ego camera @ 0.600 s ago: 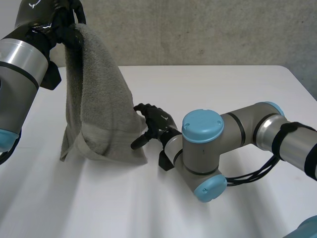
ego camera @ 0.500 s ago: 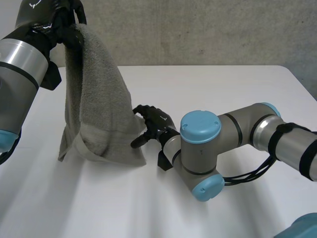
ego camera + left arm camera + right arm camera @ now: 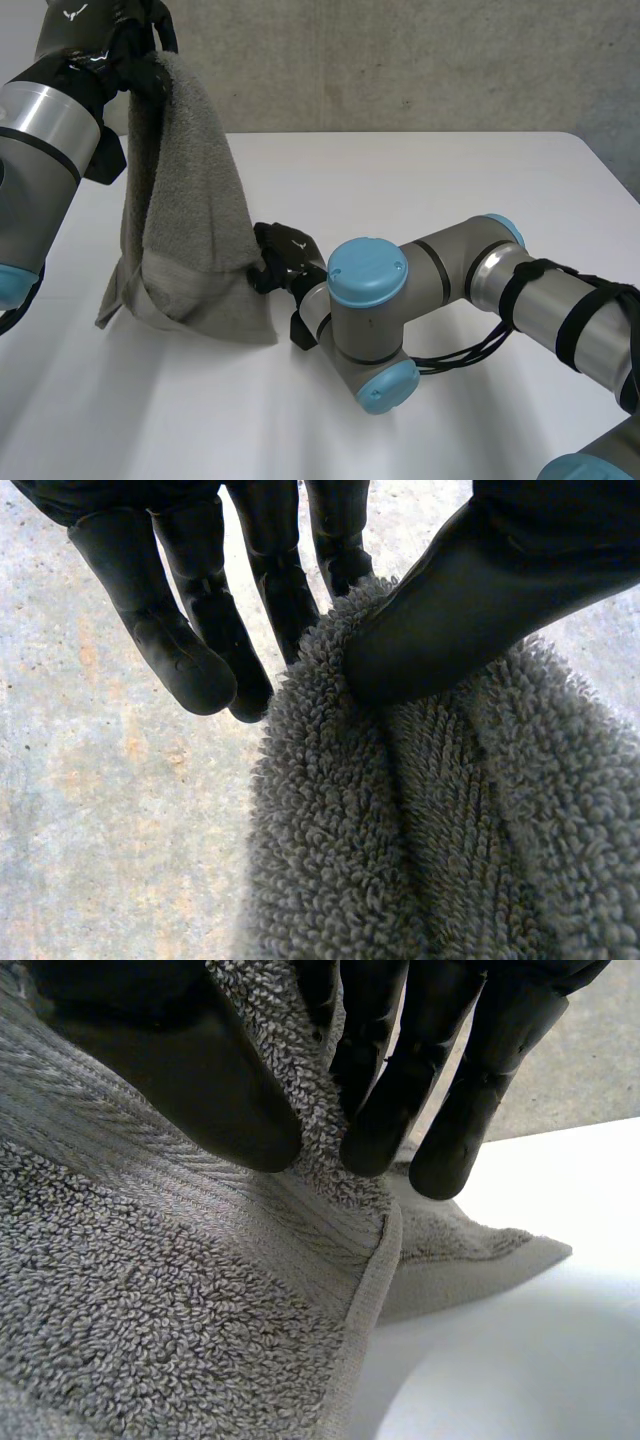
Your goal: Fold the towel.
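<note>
Grey terry towel [image 3: 180, 200], hanging from the raised left hand [image 3: 120, 50], with its lower end just above the white worktop [image 3: 450, 180]. The left thumb [image 3: 470, 600] pinches the top of the cloth against the fingers [image 3: 285, 590]. The right hand [image 3: 280, 255], low beside the towel, nips a side edge near the hem band between its thumb and fingers [image 3: 380, 1090]. The step in hand appears to be spreading the towel from two held points before the first fold. The next move probably calls for drawing the hands apart to tension the cloth, then laying it flat without loosening either pinch. No writing is readable; a small white emblem [image 3: 68, 12] on the back of the left hand is too small to make out.
</note>
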{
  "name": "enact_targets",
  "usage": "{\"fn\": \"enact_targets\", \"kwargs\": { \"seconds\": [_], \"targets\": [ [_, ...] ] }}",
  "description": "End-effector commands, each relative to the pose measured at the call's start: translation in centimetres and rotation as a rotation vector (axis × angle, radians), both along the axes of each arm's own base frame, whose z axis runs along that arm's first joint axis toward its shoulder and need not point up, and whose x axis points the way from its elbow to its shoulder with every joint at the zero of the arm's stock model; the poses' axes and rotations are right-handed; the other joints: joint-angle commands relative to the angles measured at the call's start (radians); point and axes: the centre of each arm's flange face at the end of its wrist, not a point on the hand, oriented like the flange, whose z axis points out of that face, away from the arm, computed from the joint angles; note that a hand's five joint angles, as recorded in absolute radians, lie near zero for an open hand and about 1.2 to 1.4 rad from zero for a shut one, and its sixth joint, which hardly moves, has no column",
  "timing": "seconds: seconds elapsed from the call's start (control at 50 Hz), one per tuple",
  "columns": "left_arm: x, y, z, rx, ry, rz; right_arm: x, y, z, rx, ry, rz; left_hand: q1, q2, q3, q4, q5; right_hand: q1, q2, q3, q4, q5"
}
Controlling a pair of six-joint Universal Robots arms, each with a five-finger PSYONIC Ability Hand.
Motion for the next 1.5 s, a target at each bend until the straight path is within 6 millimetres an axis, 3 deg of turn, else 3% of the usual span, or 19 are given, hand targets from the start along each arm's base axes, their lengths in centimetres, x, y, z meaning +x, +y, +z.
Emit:
{"fn": "enact_targets", "kwargs": {
  "seconds": [0.02, 0.18, 0.34, 0.46, 0.56, 0.6, 0.72, 0.84, 0.9, 0.94, 1.04, 1.14, 1.22, 1.26, 1.28, 1.32, 1.38, 1.42, 1.5],
  "targets": [
    [0.0, -0.1, -0.2, 0.004, -0.003, 0.000, -0.9, -1.3, 1.2, -0.059, 0.046, -0.021, -0.070, -0.140, -0.211, -0.183, -0.385, 0.083, 0.111, 0.090, 0.085, 0.077],
    [-0.2, -0.1, -0.5, 0.012, -0.011, -0.014, -5.7, -6.1, 5.0, -0.253, 0.289, -0.100, -0.070, -0.140, -0.211, -0.183, -0.385, 0.083, 0.111, 0.090, 0.085, 0.077],
    [-0.8, -0.2, -1.5, 0.040, -0.025, -0.032, -11.8, -10.1, 11.9, -0.419, 0.415, -0.150, -0.070, -0.140, -0.211, -0.183, -0.385, 0.083, 0.111, 0.090, 0.085, 0.077],
    [-1.8, 0.2, -3.6, 0.087, -0.064, -0.061, -13.9, -10.0, 13.0, -0.471, 0.497, -0.086, -0.070, -0.140, -0.211, -0.183, -0.385, 0.083, 0.111, 0.090, 0.085, 0.077],
    [-4.0, 1.8, -7.3, 0.130, -0.212, -0.112, -14.4, -8.7, 12.7, -0.493, 0.572, -0.018, -0.070, -0.140, -0.211, -0.183, -0.385, 0.083, 0.111, 0.090, 0.085, 0.077],
    [-6.2, 3.8, -10.4, 0.141, -0.361, -0.170, -14.6, -7.9, 12.5, -0.501, 0.628, 0.024, -0.070, -0.140, -0.211, -0.183, -0.385, 0.083, 0.111, 0.090, 0.085, 0.077],
    [-8.8, 6.8, -13.6, 0.100, -0.590, -0.242, -15.4, -6.2, 10.9, -0.510, 0.844, 0.161, -0.070, -0.140, -0.211, -0.183, -0.385, 0.083, 0.111, 0.090, 0.085, 0.077],
    [-8.7, 7.8, -13.3, 0.099, -0.648, -0.237, -16.2, -5.5, 10.4, -0.523, 0.949, 0.232, -0.070, -0.140, -0.211, -0.183, -0.385, 0.083, 0.111, 0.090, 0.085, 0.077],
    [-9.1, 9.3, -11.8, 0.083, -0.646, -0.268, -16.6, -5.3, 11.5, -0.536, 0.946, 0.216, -0.070, -0.140, -0.211, -0.183, -0.385, 0.083, 0.111, 0.090, 0.085, 0.077],
    [-9.3, 11.0, -8.6, 0.017, -0.608, -0.288, -17.4, -5.2, 14.3, -0.596, 0.929, 0.164, -0.070, -0.140, -0.211, -0.183, -0.385, 0.083, 0.111, 0.090, 0.085, 0.077],
    [-9.4, 12.1, -5.0, -0.063, -0.539, -0.288, -18.8, -5.7, 17.6, -0.675, 0.923, 0.081, -0.070, -0.140, -0.211, -0.183, -0.385, 0.083, 0.111, 0.090, 0.085, 0.077],
    [-10.3, 12.2, -3.4, -0.102, -0.499, -0.295, -20.2, -7.2, 20.2, -0.739, 0.930, -0.011, -0.070, -0.140, -0.211, -0.183, -0.385, 0.083, 0.111, 0.090, 0.085, 0.077],
    [-11.4, 11.2, -4.6, -0.083, -0.512, -0.302, -21.1, -8.6, 20.4, -0.752, 0.957, -0.043, -0.070, -0.140, -0.211, -0.183, -0.385, 0.083, 0.111, 0.090, 0.085, 0.077],
    [-12.9, 9.9, -6.9, -0.038, -0.546, -0.314, -21.2, -10.2, 18.2, -0.735, 1.018, -0.017, -0.070, -0.140, -0.211, -0.183, -0.385, 0.083, 0.111, 0.090, 0.085, 0.077],
    [-12.9, 9.9, -6.9, -0.038, -0.546, -0.314, -21.2, -10.2, 18.2, -0.735, 1.018, -0.017, -0.070, -0.140, -0.211, -0.183, -0.385, 0.083, 0.111, 0.090, 0.085, 0.077],
    [-14.2, 8.7, -10.0, 0.020, -0.590, -0.328, -20.5, -11.7, 15.1, -0.726, 1.078, 0.049, -0.070, -0.140, -0.211, -0.183, -0.385, 0.083, 0.111, 0.090, 0.085, 0.077],
    [-14.8, 8.0, -11.5, 0.042, -0.610, -0.331, -20.2, -12.3, 13.4, -0.718, 1.111, 0.082, -0.070, -0.140, -0.211, -0.183, -0.385, 0.083, 0.111, 0.090, 0.085, 0.077],
    [-15.8, 6.8, -14.0, 0.070, -0.635, -0.326, -19.4, -13.7, 10.2, -0.718, 1.174, 0.123, -0.070, -0.140, -0.211, -0.183, -0.385, 0.083, 0.111, 0.090, 0.085, 0.077],
    [-16.2, 5.0, -15.4, 0.081, -0.646, -0.276, -18.7, -15.5, 8.0, -0.726, 1.234, 0.099, -0.070, -0.140, -0.211, -0.183, -0.385, 0.083, 0.111, 0.090, 0.085, 0.077]
  ]
}}
